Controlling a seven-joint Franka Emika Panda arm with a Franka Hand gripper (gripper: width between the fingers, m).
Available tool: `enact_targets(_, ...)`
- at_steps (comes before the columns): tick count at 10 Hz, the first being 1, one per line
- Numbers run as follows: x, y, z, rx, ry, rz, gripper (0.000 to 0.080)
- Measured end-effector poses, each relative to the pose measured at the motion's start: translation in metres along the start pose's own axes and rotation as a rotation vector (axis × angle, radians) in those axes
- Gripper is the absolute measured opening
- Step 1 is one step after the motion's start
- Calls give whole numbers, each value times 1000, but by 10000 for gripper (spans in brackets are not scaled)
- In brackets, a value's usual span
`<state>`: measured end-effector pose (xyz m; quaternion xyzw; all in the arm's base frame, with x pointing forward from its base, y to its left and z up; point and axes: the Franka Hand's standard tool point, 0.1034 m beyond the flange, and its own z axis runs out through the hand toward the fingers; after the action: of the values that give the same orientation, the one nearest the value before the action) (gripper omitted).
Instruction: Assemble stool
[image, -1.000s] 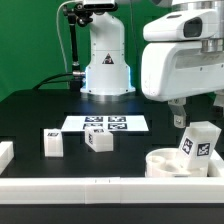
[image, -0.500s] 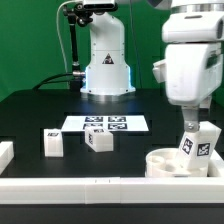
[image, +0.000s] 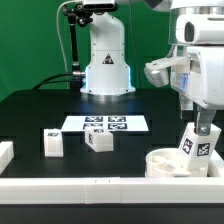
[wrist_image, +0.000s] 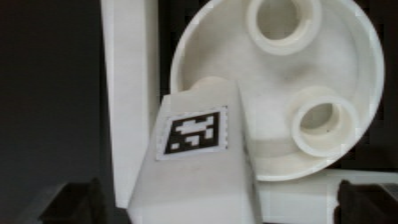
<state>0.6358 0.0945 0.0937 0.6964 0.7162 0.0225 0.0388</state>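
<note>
Blocked at the exterior view's right by the seat (image: 165, 163) and the leg (image: 198, 145) standing on it, directly under the gripper (image: 203, 124). Open table (image: 140, 145) between seat and two loose legs (image: 53, 143), (image: 98, 141). Gap between those legs. Hemmed in front by a white rail (image: 100, 186).

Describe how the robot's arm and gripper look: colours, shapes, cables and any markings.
The arm is glossy white with smooth, rounded shells, and its base carries a small blue mark. Beside it, black cables run upward. The gripper has a boxy white body with grey patches and is dark at its lower end.
</note>
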Motion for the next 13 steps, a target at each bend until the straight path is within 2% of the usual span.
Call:
enact_targets(3,8,9,8,13,-35,-247,649)
enact_targets(6,6,8,13,21,-35,-241,649)
enact_targets(7,6,8,14,21,-35,-239,551)
enact_targets(8,5,8,14,21,-35,-238,377)
enact_targets(9,5,8,14,22,-35,-237,377)
enact_targets(10,4,8,14,22,-35,-237,337)
enact_targets(13,3,8,14,22,-36,-204,337)
